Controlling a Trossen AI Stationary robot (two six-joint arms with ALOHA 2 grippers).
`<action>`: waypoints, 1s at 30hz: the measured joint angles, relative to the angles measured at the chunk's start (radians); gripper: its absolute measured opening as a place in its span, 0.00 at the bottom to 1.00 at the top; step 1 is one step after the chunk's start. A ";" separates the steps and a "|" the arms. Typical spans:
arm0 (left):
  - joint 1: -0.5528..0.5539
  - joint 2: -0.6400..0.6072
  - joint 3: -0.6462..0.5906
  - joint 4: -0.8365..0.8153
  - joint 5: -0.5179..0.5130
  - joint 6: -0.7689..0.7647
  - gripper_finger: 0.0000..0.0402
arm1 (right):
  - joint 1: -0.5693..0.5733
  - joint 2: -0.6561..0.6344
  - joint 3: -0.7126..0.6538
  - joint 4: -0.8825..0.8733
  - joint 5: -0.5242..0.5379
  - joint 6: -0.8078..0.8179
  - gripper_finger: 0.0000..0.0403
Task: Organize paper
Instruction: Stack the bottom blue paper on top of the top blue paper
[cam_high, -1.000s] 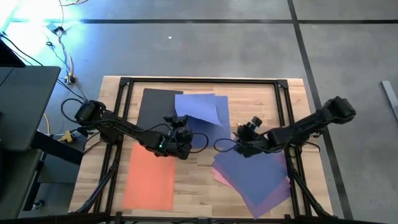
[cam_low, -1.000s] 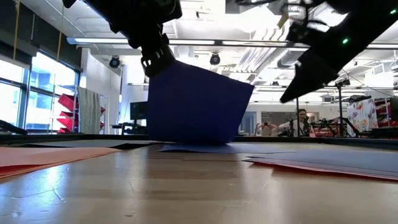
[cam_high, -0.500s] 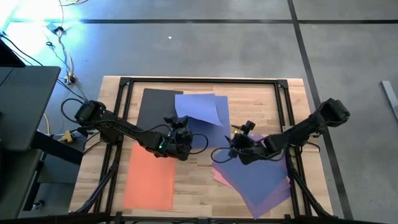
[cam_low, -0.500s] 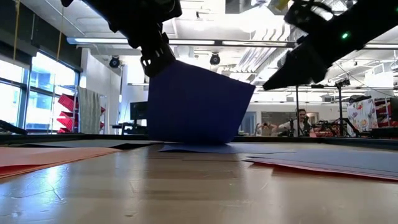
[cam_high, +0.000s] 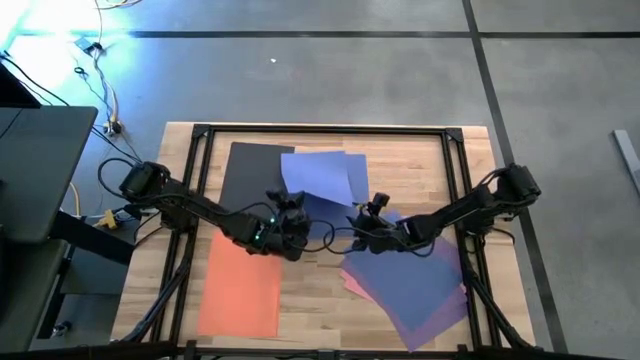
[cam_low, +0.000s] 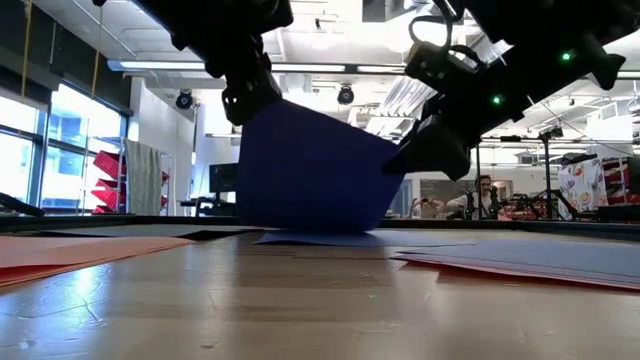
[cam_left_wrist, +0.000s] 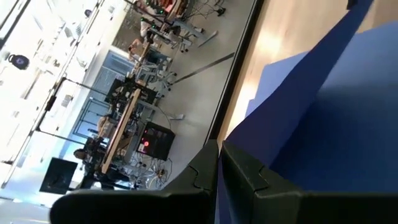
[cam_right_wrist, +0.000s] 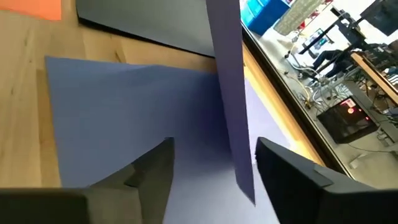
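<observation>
1 dark grey sheet (cam_high: 247, 172), 1 orange sheet (cam_high: 240, 289), 1 pink sheet (cam_high: 352, 287) and several blue and purple sheets (cam_high: 410, 285) are lying on the worktop (cam_high: 320, 300). The left gripper (cam_high: 288, 222) is pinching 1 blue sheet (cam_low: 315, 170) upright at the centre, while the right gripper (cam_right_wrist: 214, 165) is reaching in spread around its edge.

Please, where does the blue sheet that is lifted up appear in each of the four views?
High view: blue sheet, centre, between the arms.
Low view: standing centre, under the left end effector.
Left wrist view: diagonal strip from the fingertips to the top right.
Right wrist view: thin edge-on strip.
Shared landmark: dark grey sheet.
</observation>
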 joint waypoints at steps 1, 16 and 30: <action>-0.003 0.000 0.000 0.003 -0.002 0.007 0.00 | 0.000 0.000 0.000 0.000 0.000 0.000 0.38; -0.010 0.000 0.000 0.061 0.042 0.015 0.00 | 0.032 0.000 0.000 0.007 0.199 -0.032 0.00; 0.013 0.003 -0.005 0.164 0.107 0.163 0.00 | 0.076 0.000 0.062 -0.016 0.381 -0.293 0.00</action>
